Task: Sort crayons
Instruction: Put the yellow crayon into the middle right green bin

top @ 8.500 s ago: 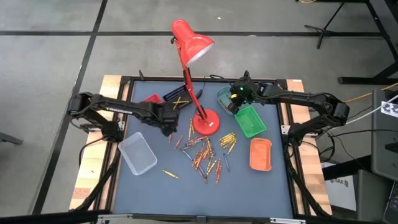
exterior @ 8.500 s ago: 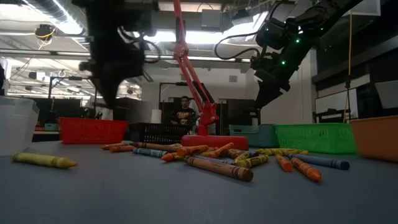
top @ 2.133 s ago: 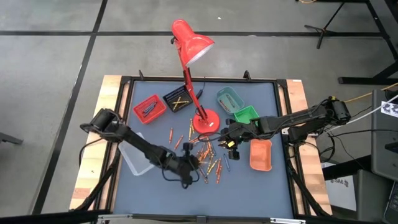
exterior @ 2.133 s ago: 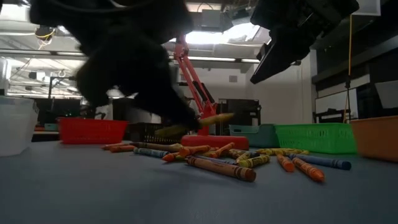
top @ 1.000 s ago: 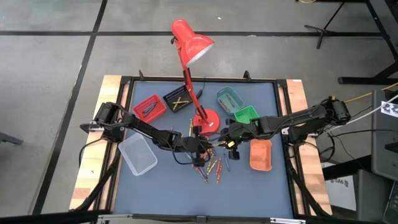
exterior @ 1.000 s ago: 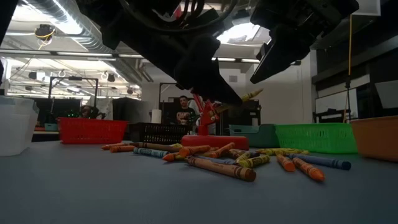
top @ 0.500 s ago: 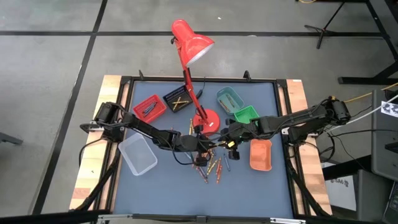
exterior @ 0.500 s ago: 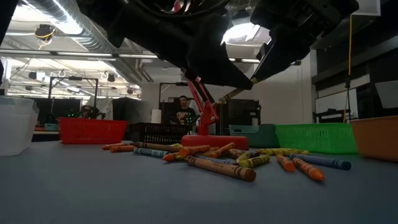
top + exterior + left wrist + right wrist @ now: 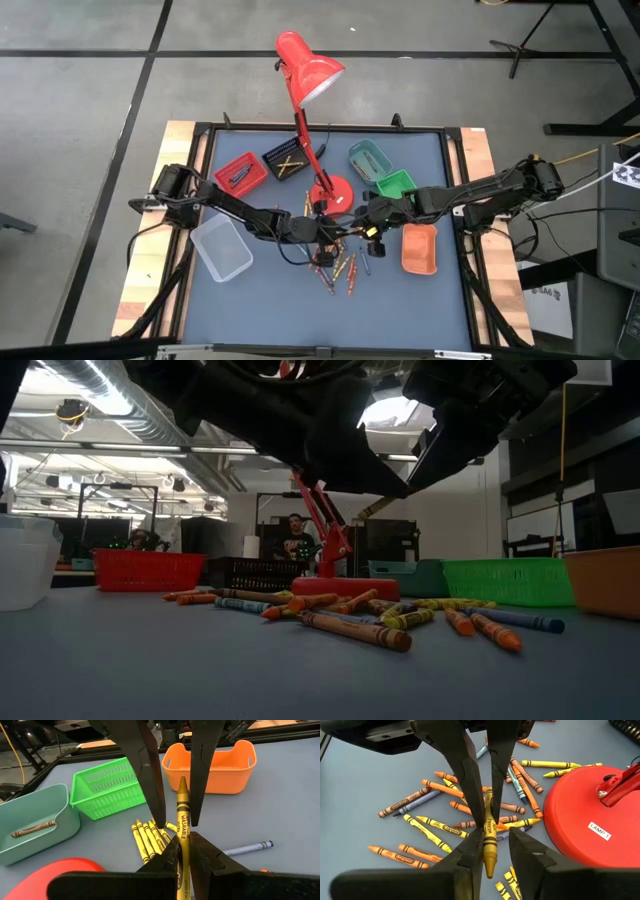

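So both arms meet just in front of the red lamp base (image 9: 331,196), out over the middle of the crayon pile (image 9: 340,262). The left gripper (image 9: 183,851) is clamped tight on one yellow crayon (image 9: 182,822), holding it up in the air above the mat, pointing toward the other arm. In the right wrist view you can see that same yellow crayon (image 9: 488,837) sitting between the right gripper's (image 9: 490,851) fingers, which are only about a quarter open around it. One finger looks like it's touching the crayon, but I can't tell if the other one is on it too, so I wouldn't call it a proper grip.

The rest of the crayons are loose on the mat on the near side of the lamp base, mostly orange, red and yellow, with a blue one (image 9: 248,848) off by itself. There's a tidy little row of yellow ones (image 9: 146,838) lying side by side right below the two grippers.

Trays around the lamp base: green basket (image 9: 396,184) and teal tray (image 9: 366,158) just to its right, with one brown crayon (image 9: 33,829) lying in the teal one, and the orange tray (image 9: 419,248) further right and nearer. On the lamp's left are the red basket (image 9: 240,173) and a black basket (image 9: 284,160). The clear tub (image 9: 221,248) sits well off to the left.

A person (image 9: 293,540) is visible in the room way behind the lamp.
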You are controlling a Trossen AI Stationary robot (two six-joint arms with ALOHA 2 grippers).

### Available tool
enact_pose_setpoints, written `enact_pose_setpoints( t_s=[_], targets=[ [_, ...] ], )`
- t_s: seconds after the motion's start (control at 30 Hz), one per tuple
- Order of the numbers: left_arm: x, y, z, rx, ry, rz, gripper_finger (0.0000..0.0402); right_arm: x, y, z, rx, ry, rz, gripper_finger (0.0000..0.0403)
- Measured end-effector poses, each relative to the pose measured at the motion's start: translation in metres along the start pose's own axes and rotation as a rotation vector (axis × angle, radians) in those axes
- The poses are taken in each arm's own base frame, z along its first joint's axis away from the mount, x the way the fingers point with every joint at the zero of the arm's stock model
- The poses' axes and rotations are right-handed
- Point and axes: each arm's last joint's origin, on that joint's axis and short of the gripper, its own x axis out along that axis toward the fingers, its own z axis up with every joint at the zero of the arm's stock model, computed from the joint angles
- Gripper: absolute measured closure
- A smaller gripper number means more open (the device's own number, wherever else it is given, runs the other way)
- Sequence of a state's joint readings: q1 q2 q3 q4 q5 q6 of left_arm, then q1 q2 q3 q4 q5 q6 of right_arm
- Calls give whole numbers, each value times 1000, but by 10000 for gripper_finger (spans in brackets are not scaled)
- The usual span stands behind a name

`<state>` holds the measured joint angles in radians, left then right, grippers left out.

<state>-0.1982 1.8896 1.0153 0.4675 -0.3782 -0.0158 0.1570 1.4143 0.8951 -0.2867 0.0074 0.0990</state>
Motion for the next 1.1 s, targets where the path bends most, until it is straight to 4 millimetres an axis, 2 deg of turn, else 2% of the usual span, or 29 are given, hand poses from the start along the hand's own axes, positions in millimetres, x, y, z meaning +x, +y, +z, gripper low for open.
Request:
enact_pose_setpoints(
  t_s=[0.33,0.6,0.77,0.9,1.1],
  targets=[
    [0,0,0,1,3,4,392,0,0,0,-1,1,0,388],
    [0,0,0,0,3,4,386,0,0,0,0,0,0,373],
    [0,1,0,-41,3,-1,350,0,0,0,-1,1,-10,390],
    [0,1,-1,-56,10,0,317,-2,-1,-2,-25,15,-36,389],
    [0,1,-1,-55,14,0,297,-20,-8,-9,-31,88,-165,377]
  ],
)
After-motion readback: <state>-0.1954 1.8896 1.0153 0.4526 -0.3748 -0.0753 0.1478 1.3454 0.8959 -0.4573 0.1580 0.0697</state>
